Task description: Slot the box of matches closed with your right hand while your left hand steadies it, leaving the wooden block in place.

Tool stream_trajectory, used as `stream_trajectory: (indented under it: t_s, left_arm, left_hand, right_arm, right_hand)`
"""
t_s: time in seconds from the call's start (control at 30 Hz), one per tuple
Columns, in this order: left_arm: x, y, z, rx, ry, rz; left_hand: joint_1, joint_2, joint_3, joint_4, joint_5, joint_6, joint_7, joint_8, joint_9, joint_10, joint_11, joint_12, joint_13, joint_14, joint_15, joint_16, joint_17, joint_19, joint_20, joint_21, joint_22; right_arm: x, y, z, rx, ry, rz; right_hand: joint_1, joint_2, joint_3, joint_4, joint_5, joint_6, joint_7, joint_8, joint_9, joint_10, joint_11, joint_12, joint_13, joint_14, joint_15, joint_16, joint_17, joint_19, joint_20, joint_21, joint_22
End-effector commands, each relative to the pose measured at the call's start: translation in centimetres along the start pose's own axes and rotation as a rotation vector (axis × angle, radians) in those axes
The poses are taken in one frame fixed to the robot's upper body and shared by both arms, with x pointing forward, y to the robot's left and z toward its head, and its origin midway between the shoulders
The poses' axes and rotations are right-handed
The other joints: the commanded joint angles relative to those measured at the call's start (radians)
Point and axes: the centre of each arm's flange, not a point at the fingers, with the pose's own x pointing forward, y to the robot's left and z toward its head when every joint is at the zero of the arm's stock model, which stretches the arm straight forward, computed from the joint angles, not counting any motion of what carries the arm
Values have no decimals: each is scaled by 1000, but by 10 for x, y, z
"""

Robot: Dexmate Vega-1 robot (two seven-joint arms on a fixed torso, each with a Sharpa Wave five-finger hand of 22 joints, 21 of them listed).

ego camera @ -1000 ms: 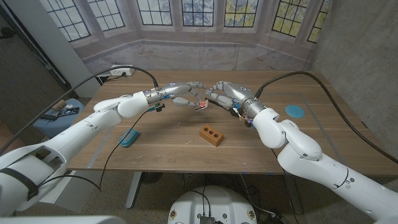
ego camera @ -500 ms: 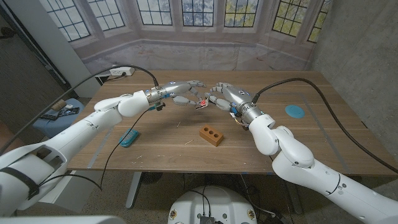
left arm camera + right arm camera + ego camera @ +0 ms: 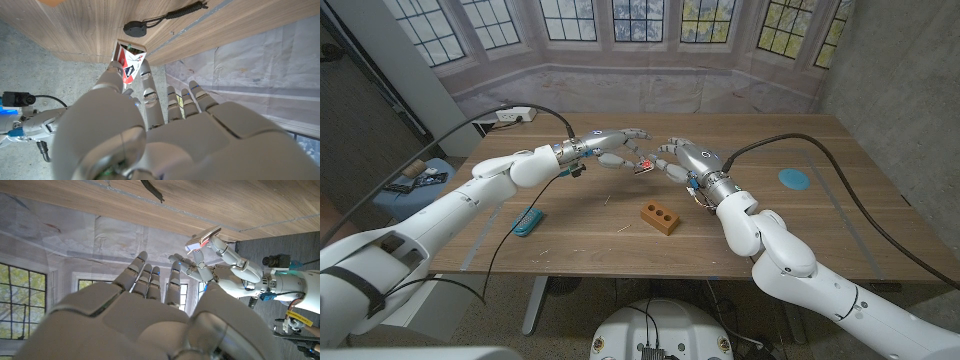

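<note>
Under the leaded windows stands a wooden table (image 3: 570,225), a small blue object (image 3: 528,221) lying near its left edge. Above it, the left hand (image 3: 612,148) pinches the small red-and-white matchbox (image 3: 643,166) in its fingertips, lifted off the tabletop. Just right of it, the right hand (image 3: 677,158) hovers, fingers spread, holding nothing. The orange wooden block with holes (image 3: 660,217) lies below them.

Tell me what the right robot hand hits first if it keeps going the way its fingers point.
Most likely the outstretched fingers of the left robot hand; the right robot hand points toward them, though depth is unclear.
</note>
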Motion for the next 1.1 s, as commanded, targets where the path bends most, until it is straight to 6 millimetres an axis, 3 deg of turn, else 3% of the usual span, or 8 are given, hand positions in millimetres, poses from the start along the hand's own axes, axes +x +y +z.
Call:
stream_trajectory:
  t_s: [0.03, 1.1]
  left_arm:
    - [2, 0, -4, -2, -2, 5]
    - [8, 1, -6, -4, -16, 13]
  left_hand:
    - [9, 12, 5, 0, -3, 3, -4, 5, 2, 4, 7, -3, 3, 3, 4, -1, 1, -1, 4, -1, 4]
    - [8, 12, 6, 0, -3, 4, -4, 6, 2, 6, 9, -3, 3, 5, 5, 0, 1, -1, 4, 0, 4]
  right_arm:
    - [2, 10, 1, 8, 9, 3]
    - [5, 16, 5, 9, 13, 1]
  right_hand:
    - [-7, 0, 7, -2, 3, 5, 5, 9, 3, 8, -3, 5, 0, 10, -9, 6, 2, 9, -3, 6, 3]
    - [-10, -1, 19, -9, 4, 14, 2, 13, 2, 7, -4, 7, 0, 12, -10, 8, -3, 15, -7, 8, 3]
